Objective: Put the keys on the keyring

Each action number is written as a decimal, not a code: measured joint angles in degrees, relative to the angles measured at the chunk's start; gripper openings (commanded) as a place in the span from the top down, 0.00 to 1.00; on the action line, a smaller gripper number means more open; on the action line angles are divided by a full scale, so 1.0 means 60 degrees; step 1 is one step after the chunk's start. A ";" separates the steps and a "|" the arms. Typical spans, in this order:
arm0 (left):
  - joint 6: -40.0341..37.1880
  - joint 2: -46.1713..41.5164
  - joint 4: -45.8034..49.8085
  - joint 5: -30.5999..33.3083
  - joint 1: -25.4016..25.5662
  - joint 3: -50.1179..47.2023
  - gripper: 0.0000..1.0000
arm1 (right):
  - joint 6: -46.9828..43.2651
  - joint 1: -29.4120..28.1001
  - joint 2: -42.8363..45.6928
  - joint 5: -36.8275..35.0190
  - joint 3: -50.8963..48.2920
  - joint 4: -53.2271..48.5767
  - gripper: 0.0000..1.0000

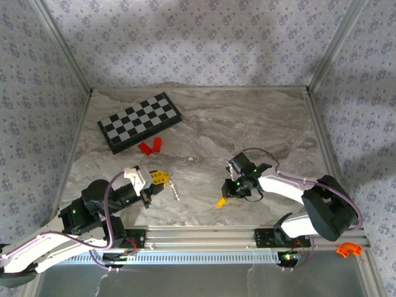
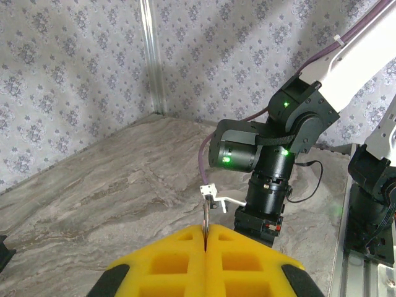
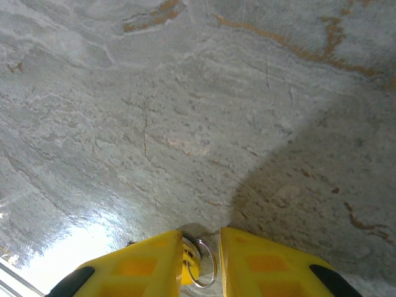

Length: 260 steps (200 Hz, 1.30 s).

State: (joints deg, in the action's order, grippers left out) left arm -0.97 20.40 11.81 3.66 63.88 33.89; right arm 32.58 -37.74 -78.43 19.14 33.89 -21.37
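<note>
My left gripper [image 1: 158, 179] hovers over the near left of the table, yellow pads shut on the keyring [image 1: 175, 189], a thin silvery chain that hangs from them towards the right. In the left wrist view the pads [image 2: 179, 260] press together with a sliver of the keyring [image 2: 205, 219] sticking out of the seam. My right gripper [image 1: 228, 191] is down at the table near the middle, beside the small yellow-orange key [image 1: 220, 202]. In the right wrist view the key [image 3: 189, 267], with a small silver ring on it, sits between the fingertips against the left pad, apart from the right one.
A folded chessboard [image 1: 140, 121] lies at the far left with two red blocks [image 1: 150, 146] just in front of it. An orange piece [image 1: 348, 249] sits outside the table's near right corner. The right arm [image 2: 272, 142] stands close ahead of my left gripper.
</note>
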 measured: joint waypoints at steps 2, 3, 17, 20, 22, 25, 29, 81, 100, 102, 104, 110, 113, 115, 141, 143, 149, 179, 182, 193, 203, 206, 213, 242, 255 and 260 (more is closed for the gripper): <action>0.0000 0.0000 0.0000 0.0004 0.0000 0.0000 1.00 | 0.0000 0.0000 0.0000 0.0000 0.0000 0.0000 0.77; 0.0000 0.0000 0.0000 0.0000 0.0000 0.0000 1.00 | 0.0000 0.0000 0.0000 0.0000 0.0000 0.0000 0.77; 0.0000 0.0000 0.0000 0.0000 0.0000 0.0000 1.00 | 0.0004 0.0000 0.0000 0.0000 -0.0004 -0.0004 0.78; 0.0000 0.0000 -0.0004 0.0004 0.0000 0.0000 1.00 | 0.0004 0.0000 0.0000 0.0000 -0.0004 -0.0004 0.78; 0.0000 0.0000 0.0000 0.0004 0.0000 0.0000 1.00 | 0.0004 0.0000 0.0000 0.0000 -0.0004 -0.0004 0.78; 0.0000 0.0000 0.0000 0.0000 0.0000 0.0000 1.00 | 0.0004 0.0000 0.0000 0.0000 -0.0004 -0.0004 0.78; 0.0000 0.0000 0.0000 0.0000 0.0000 0.0000 1.00 | 0.0004 0.0000 0.0000 -0.0004 -0.0011 0.0000 0.78; 0.0000 0.0004 0.0000 0.0000 0.0000 0.0000 1.00 | 0.0109 0.0000 0.0182 0.0044 -0.0175 0.0113 0.78; 0.0000 0.0004 0.0000 0.0004 0.0000 0.0000 1.00 | 0.0146 -0.0007 0.0200 0.0073 -0.0219 0.0113 0.79; 0.0000 0.0004 0.0000 0.0004 0.0000 0.0000 1.00 | 0.0146 -0.0007 0.0200 0.0073 -0.0219 0.0113 0.79; 0.0000 0.0004 0.0000 0.0000 0.0000 0.0000 1.00 | 0.0146 -0.0011 0.0200 0.0073 -0.0219 0.0113 0.79; 0.0000 0.0004 0.0000 0.0004 0.0000 0.0000 1.00 | 0.0146 -0.0011 0.0211 0.0073 -0.0219 0.0109 0.79; 0.0000 0.0004 0.0000 0.0004 0.0000 0.0000 1.00 | 0.0149 -0.0011 0.0211 0.0073 -0.0219 0.0109 0.79; 0.0000 0.0004 0.0000 0.0004 0.0000 0.0000 1.00 | 0.0149 -0.0011 0.0215 0.0076 -0.0219 0.0109 0.79; 0.0000 0.0004 0.0000 0.0000 0.0000 0.0000 1.00 | 0.0153 -0.0011 0.0219 0.0109 -0.0222 0.0106 0.79; 0.0000 0.0004 0.0000 0.0004 0.0000 0.0000 1.00 | 0.0153 -0.0011 0.0219 0.0109 -0.0222 0.0102 0.79; 0.0000 0.0004 0.0000 0.0004 0.0000 0.0000 1.00 | 0.0153 -0.0011 0.0219 0.0109 -0.0222 0.0102 0.80; 0.0000 0.0004 0.0000 0.0004 0.0000 0.0000 1.00 | 0.0149 -0.0011 0.0219 0.0127 -0.0222 0.0062 0.81; 0.0000 0.0004 0.0000 0.0000 0.0000 0.0000 1.00 | 0.0149 -0.0011 0.0219 0.0135 -0.0222 0.0058 0.81; 0.0000 0.0004 0.0000 0.0004 0.0000 0.0000 1.00 | 0.0149 -0.0011 0.0219 0.0146 -0.0222 0.0033 0.81; 0.0000 0.0004 -0.0004 0.0000 0.0000 0.0000 1.00 | 0.0146 -0.0011 0.0219 0.0146 -0.0222 0.0018 0.82; 0.0000 0.0004 -0.0004 0.0004 0.0000 0.0000 1.00 | 0.0146 -0.0011 0.0219 0.0146 -0.0222 0.0011 0.82; 0.0000 0.0004 0.0000 0.0000 0.0000 0.0000 1.00 | 0.0146 -0.0011 0.0219 0.0146 -0.0222 -0.0007 0.82; 0.0000 0.0004 -0.0004 0.0004 0.0000 0.0000 1.00 | 0.0146 -0.0011 0.0219 0.0146 -0.0222 -0.0036 0.84; 0.0000 0.0004 0.0000 0.0000 0.0000 0.0000 1.00 | 0.0142 -0.0011 0.0219 0.0146 -0.0222 -0.0044 0.85; 0.0000 0.0004 -0.0004 0.0004 0.0000 0.0000 1.00 | 0.0142 -0.0011 0.0219 0.0146 -0.0222 -0.0051 0.85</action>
State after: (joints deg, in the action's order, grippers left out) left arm -0.97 20.43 11.79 3.68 63.88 33.89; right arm 33.43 -37.80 -77.12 20.01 32.56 -21.67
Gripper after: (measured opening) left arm 0.045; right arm 0.159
